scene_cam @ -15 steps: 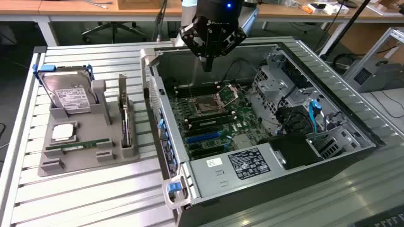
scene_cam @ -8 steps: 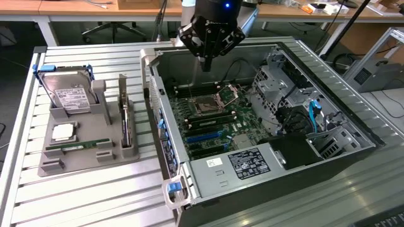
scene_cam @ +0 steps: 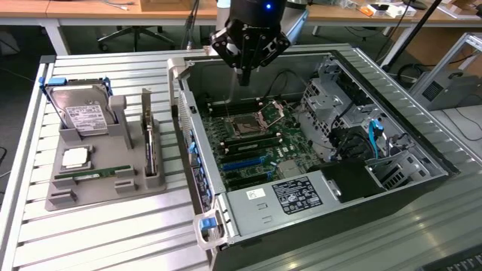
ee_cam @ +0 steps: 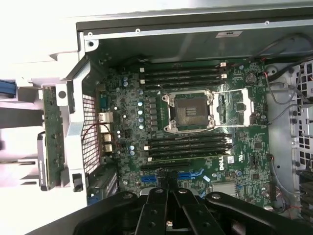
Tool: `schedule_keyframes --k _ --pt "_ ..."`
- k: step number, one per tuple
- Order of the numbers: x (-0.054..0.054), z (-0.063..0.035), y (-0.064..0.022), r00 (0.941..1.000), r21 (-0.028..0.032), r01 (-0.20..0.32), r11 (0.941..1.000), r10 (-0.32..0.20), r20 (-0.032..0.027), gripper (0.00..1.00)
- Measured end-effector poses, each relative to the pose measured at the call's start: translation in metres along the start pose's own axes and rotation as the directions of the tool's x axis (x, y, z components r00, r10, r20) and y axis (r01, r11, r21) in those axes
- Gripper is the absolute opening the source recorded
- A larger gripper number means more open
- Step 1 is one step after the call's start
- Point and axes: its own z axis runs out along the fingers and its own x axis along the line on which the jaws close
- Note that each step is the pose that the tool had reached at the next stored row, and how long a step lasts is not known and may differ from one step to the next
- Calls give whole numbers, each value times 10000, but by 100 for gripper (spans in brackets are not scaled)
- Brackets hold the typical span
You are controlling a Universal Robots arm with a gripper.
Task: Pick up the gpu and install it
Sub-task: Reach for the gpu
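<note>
The gpu, a thin dark card with a silvery bracket at its far end, stands on edge in a slot of the grey holder at the exterior view's left of the computer case. My gripper hangs above the far end of the open case, well apart from the gpu, shut with nothing between its fingers. In the wrist view the gripper points down at the motherboard, with its tips over the blue expansion slots.
The holder also carries a silver hard drive, a square processor chip and a green memory stick. Inside the case are the open processor socket, drive cages and cables. The slatted table surrounds everything.
</note>
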Motion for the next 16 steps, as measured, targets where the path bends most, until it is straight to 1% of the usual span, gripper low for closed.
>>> schedule_keyframes --k 16 --pt "88 -3 -7 10000 0 0 10000 0 0 11"
